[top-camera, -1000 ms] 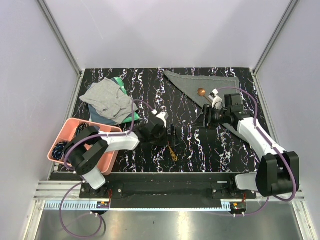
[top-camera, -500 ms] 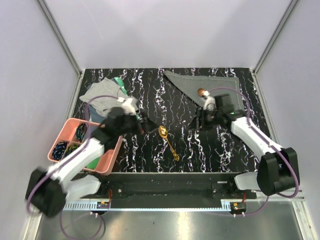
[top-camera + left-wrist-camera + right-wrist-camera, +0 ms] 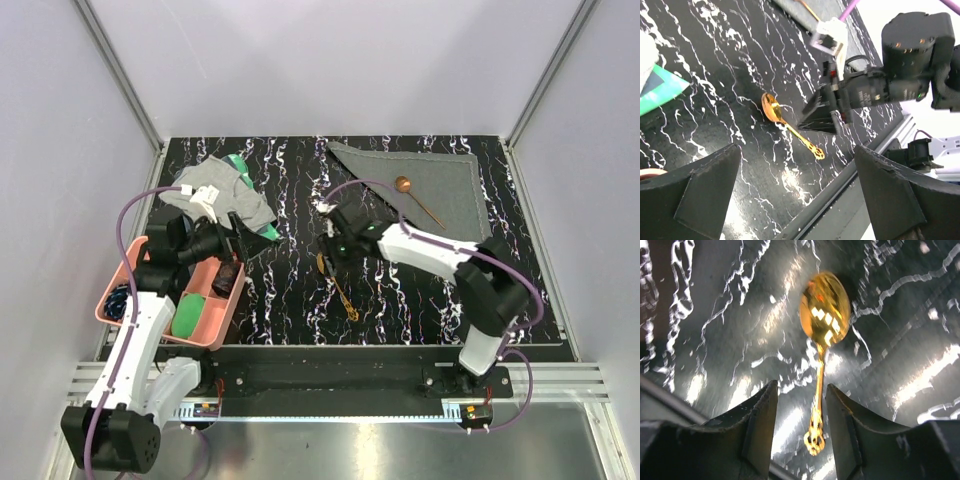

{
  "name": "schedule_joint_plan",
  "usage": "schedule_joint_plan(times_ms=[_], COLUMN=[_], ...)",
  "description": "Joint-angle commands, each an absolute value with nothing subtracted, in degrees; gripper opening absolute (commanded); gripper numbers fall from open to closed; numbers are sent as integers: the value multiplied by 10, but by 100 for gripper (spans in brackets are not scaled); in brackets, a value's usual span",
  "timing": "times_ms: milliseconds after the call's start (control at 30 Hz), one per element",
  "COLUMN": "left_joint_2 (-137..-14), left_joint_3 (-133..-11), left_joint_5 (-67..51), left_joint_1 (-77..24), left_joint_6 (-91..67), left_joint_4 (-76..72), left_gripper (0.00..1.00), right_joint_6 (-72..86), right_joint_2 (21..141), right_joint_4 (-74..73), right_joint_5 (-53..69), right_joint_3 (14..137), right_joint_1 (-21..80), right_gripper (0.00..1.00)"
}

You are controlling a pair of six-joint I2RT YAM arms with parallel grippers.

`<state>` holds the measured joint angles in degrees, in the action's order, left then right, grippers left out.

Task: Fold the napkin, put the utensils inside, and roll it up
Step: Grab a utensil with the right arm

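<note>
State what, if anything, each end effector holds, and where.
Nothing. The right end effector straddles the gold spoon at its handle, jaws apart; left end effector open, empty.

We identify this setting as a robotics lab test cell. Plain white panels (image 3: 330, 60) held in aluminium extrusion posts (image 3: 120, 75) enclose a black marble-patterned tabletop (image 3: 300, 180). A left arm (image 3: 135, 340) and a right arm (image 3: 430, 245) are bolted to a mounting rail (image 3: 330, 378) at the near edge, with purple cables (image 3: 122, 225) looped along them.

Right gripper (image 3: 328, 250) quits napkin (image 3: 455, 185), now at table centre, jaws apart astride gold spoon (image 3: 338, 292) handle. Left gripper (image 3: 225, 258) withdraws to 9 o'clock, over pink bin (image 3: 118, 270). Copper spoon (image 3: 418, 197) now uncovered.
</note>
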<state>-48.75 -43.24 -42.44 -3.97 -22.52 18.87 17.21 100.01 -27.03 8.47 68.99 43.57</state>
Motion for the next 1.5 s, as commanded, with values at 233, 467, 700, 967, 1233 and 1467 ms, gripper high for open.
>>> schedule_joint_plan(times_ms=[233, 467, 700, 967, 1233, 1467], left_joint_2=[-508, -519, -521, -519, -514, -515], left_joint_3=[-413, -407, -406, -412, -411, -411], left_joint_5=[-480, -467, -455, -451, -453, -452], left_joint_1=[-23, -11, -9, -8, -8, -8], left_joint_6=[-210, -201, -200, -195, -194, -194], left_joint_4=[120, 116, 123, 134, 131, 133], left_gripper=[99, 99, 99, 99, 99, 99], right_joint_6=[157, 149, 144, 163, 164, 163], right_joint_2=[1090, 1099, 1110, 1113, 1119, 1143], right_joint_4=[-307, -312, -311, -313, -313, -317], right_joint_5=[-96, -62, -26, -22, -20, -17], right_joint_3=[788, 782, 768, 747, 737, 740], right_joint_1=[496, 497, 502, 503, 504, 504], right_gripper=[52, 50, 49, 40, 36, 7])
